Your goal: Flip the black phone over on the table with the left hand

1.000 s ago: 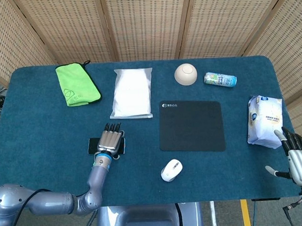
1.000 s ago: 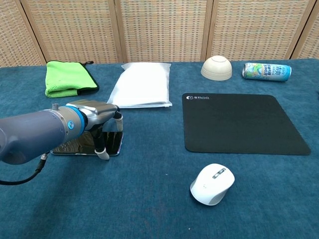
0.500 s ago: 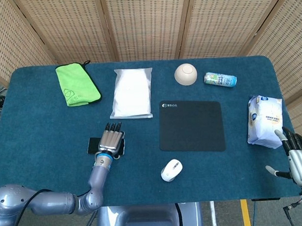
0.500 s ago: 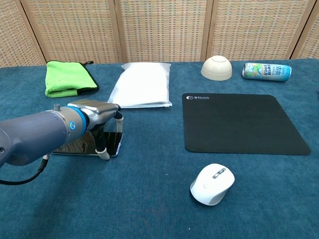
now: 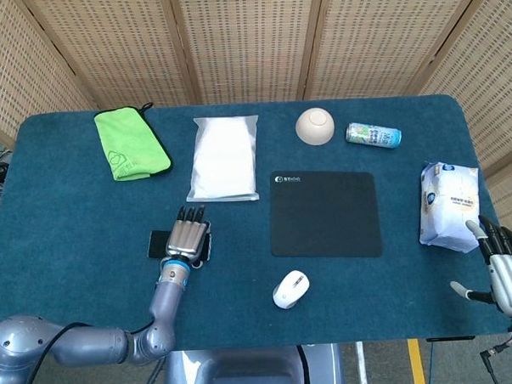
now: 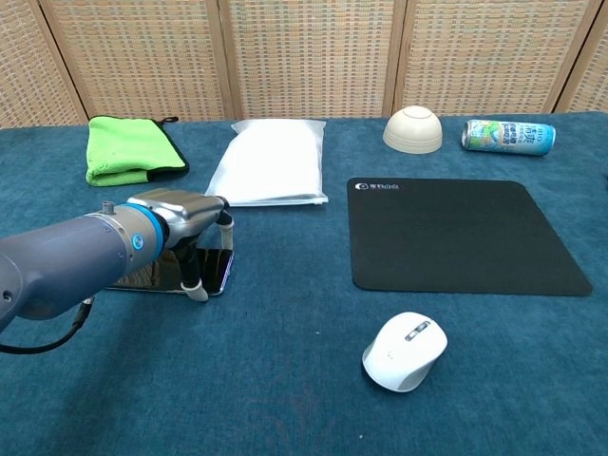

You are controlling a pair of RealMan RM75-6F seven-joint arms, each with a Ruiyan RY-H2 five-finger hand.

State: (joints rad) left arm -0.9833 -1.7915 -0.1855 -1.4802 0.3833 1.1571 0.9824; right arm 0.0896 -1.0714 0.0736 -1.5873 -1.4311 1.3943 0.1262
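Here the black phone (image 6: 204, 271) lies flat near the table's (image 5: 70, 217) front left, directly under the left hand (image 5: 188, 237), its long axis running left to right across the palm. Fingers arch over it with tips down at its edges; whether they actually grip it I cannot tell. The right hand (image 5: 504, 262), far off, hangs released. The palm hides most of the phone.

The black phone (image 6: 176, 271) is showing a glossy, mirror-like face under the left hand (image 6: 180, 214), whose shell is looking like smooth brushed metal. The table (image 6: 285, 380) is wearing a matt, napped teal cloth, while the mouse pad (image 6: 461, 233) is lying flat and matt black. The white mouse (image 6: 405, 351) is gleaming like smooth plastic.
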